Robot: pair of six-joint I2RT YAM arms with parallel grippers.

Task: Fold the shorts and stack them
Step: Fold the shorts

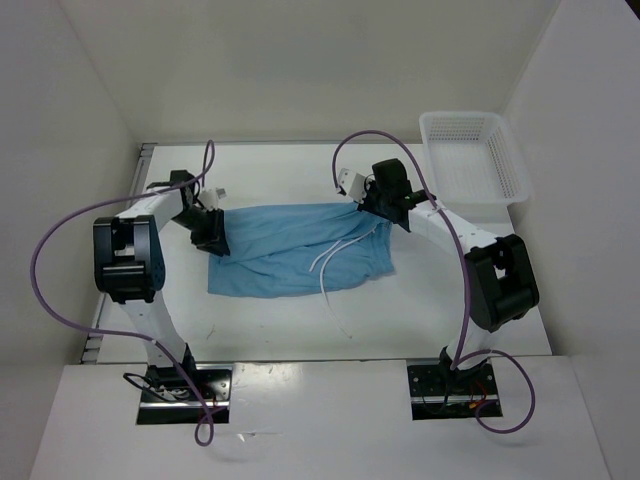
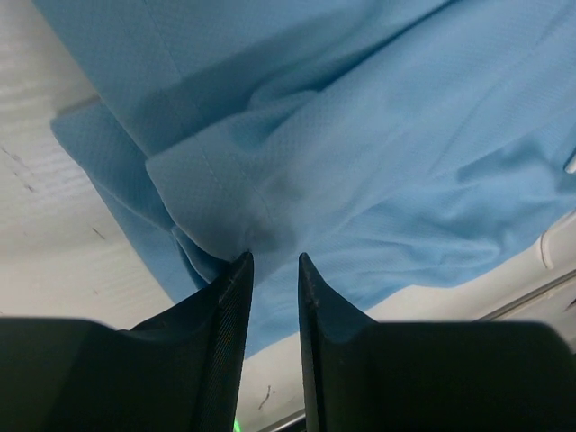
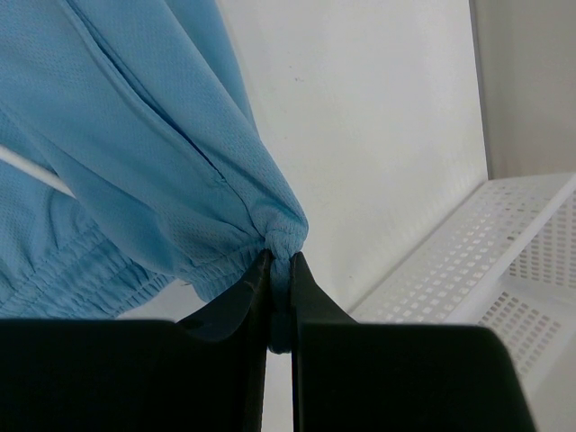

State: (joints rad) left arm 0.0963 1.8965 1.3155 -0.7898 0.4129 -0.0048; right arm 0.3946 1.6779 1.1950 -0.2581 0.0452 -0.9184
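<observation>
The light blue shorts lie spread across the middle of the table, with the white drawstring trailing over their right half. My left gripper is at the shorts' left end. In the left wrist view its jaws stand slightly apart, and a folded edge of the shorts lies just beyond the tips, not pinched. My right gripper is at the far right corner. In the right wrist view it is shut on a bunched corner of the gathered waistband.
A white plastic mesh basket stands at the back right, close to the right arm, and it also shows in the right wrist view. White walls enclose the table on the left, back and right.
</observation>
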